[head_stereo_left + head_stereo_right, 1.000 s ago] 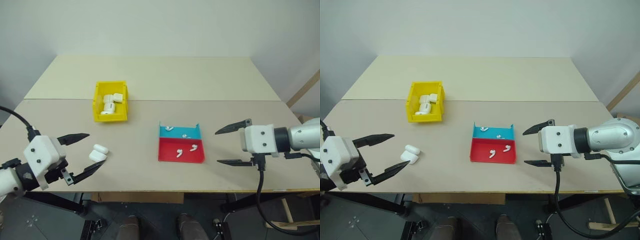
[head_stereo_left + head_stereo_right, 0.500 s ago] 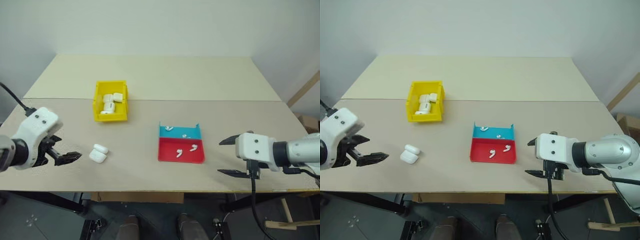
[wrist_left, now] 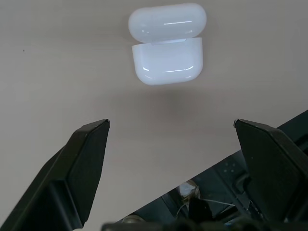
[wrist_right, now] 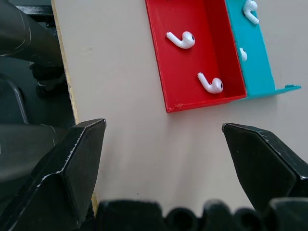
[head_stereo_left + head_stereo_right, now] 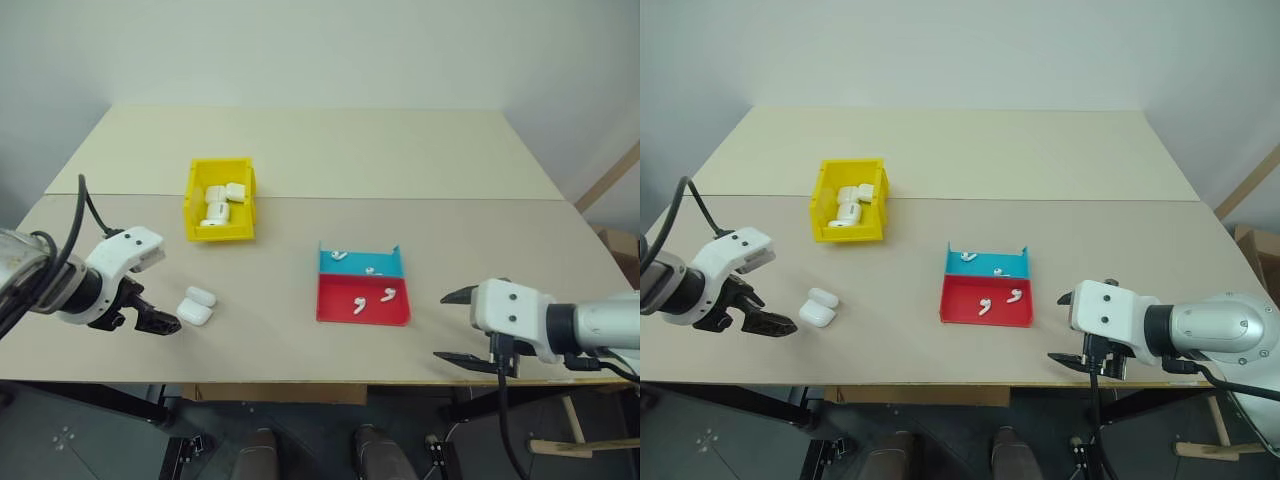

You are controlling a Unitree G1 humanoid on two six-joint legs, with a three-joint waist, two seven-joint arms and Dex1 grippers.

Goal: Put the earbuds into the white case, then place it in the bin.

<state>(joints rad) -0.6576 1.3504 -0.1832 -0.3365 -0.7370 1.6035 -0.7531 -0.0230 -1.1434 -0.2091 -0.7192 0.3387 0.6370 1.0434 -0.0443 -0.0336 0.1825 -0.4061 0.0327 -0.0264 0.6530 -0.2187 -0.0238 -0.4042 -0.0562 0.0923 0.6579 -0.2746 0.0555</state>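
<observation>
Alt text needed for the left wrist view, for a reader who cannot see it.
An open white case lies on the beige table, lid flipped back, beyond the left end effector, whose two black fingers stand wide apart and touch nothing. The table's front edge and dark floor show below.

The case (image 5: 197,305) lies on the worktop (image 5: 330,160) just to the right of the left pincer (image 5: 150,322), apart from it, lid flipped up. Beyond that pincer, farther back and a little to its right, sits the bin (image 5: 221,201) with several cases (image 5: 217,207) in it. The tray (image 5: 362,285) lies well to the left of the right pincer (image 5: 461,327) and somewhat beyond it, between the two pincers but nearer the right one. Two earbuds (image 4: 181,40) lie in the tray's near compartment, others (image 5: 339,257) in the far one. The right pincer hangs over the worktop near its front edge, touching nothing.
</observation>
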